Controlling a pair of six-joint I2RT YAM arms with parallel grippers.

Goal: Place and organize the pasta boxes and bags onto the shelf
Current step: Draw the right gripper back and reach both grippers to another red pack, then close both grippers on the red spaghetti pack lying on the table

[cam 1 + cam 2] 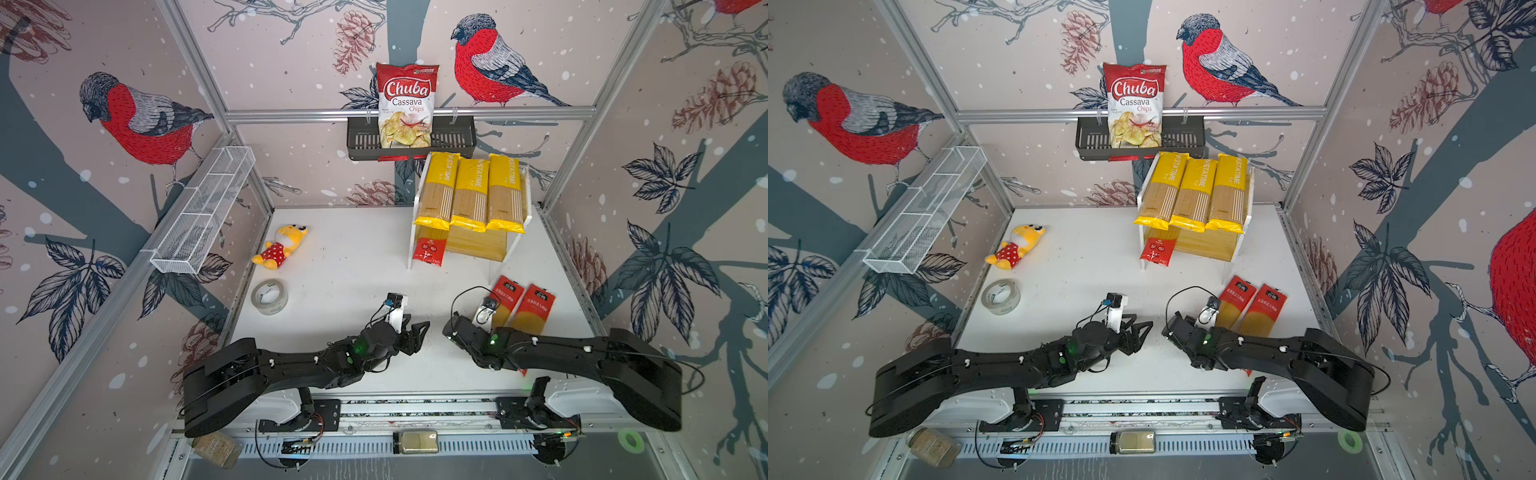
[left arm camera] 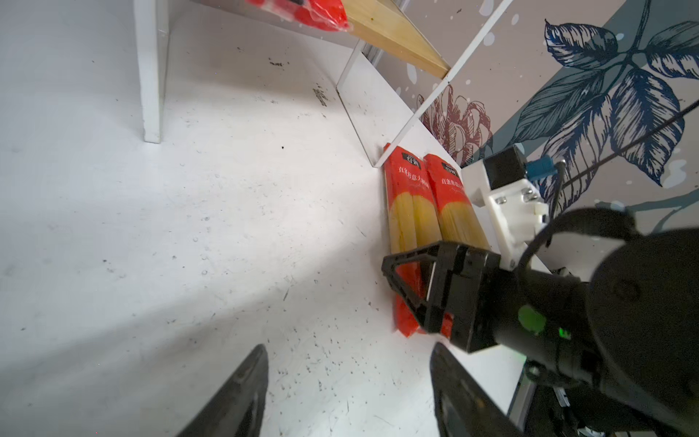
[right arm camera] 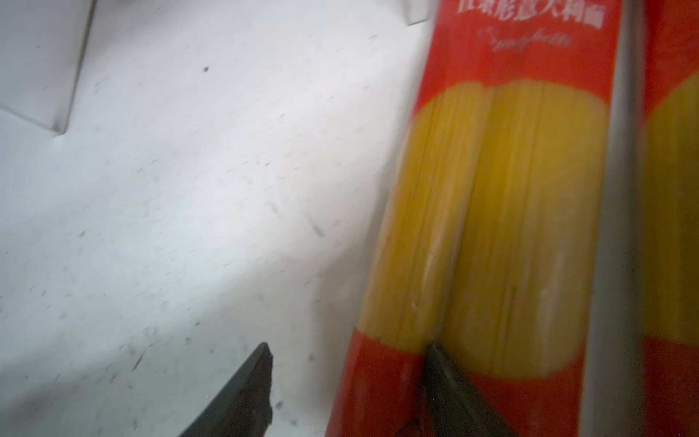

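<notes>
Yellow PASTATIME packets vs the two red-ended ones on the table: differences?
The yellow PASTATIME packets, three, rest on the top board of the shelf; the red-ended pair lies on the table. The packets' ends are yellow, the pair's red with Chinese text. Both: spaghetti, laid side by side.

Top views: high over the robot's side, looking down and forward across the whole table (image 1: 353, 266) to the shelf (image 1: 478, 245); near-identical pair.
Left wrist: low, near the table, facing two red-ended packets (image 2: 412, 212).
Right wrist: closest, blurred, along those packets.
Shared: packets, table in all four.
</notes>
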